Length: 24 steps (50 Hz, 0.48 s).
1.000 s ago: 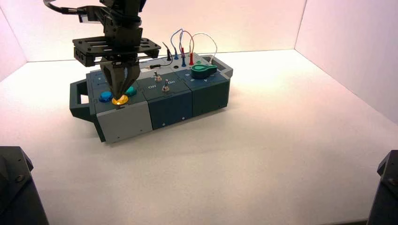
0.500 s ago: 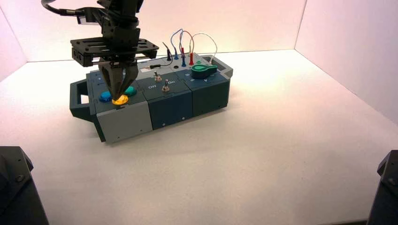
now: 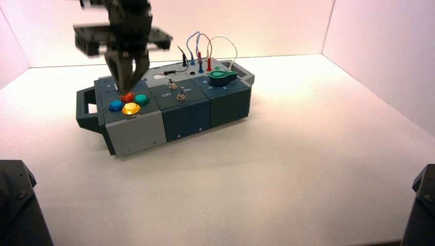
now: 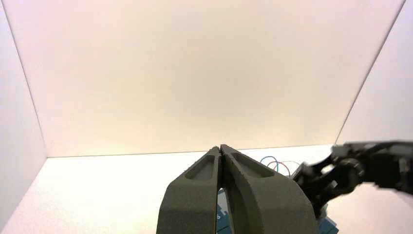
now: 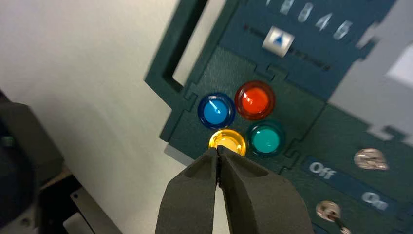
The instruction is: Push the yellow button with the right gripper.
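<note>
Raised, shifted farther off since the earlier frame: right gripper [image 3: 124,93], closed, empty, over the box's left end. Just nearer, yellow button [image 3: 131,109], uncovered. Press likely done; next, retreat clear. Left gripper [image 4: 220,147] closed, parked near left.

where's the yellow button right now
In the high view, the yellow button is at the box's front left corner, nearest the camera, with the blue and green buttons beside it.
</note>
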Motion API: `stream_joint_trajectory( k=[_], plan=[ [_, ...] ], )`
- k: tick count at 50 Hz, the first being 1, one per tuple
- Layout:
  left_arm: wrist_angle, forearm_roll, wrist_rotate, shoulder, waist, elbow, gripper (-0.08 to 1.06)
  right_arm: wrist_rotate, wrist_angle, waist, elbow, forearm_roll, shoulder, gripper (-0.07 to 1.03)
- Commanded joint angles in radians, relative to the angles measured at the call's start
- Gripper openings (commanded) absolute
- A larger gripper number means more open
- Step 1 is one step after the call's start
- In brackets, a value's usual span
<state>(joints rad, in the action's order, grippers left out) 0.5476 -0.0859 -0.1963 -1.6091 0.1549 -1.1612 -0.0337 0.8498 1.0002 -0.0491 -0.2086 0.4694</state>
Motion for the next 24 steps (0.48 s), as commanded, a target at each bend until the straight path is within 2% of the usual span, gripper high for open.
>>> stream_joint_trajectory(
  k=[1,10,24],
  plan=[
    [-0.005,-0.006,0.005,0.021,0.0,0.014,-0.03,-0.003,-0.018,0.0,-0.018,0.014,-0.084,-0.02],
    [0.002,-0.006,0.009,0.038,0.0,0.017,-0.03,-0.006,-0.035,0.003,-0.017,0.038,-0.11,-0.02],
    [0.0,-0.008,0.009,0.04,0.0,0.017,-0.03,-0.014,-0.054,0.008,0.0,0.048,-0.155,-0.02]
  ],
)
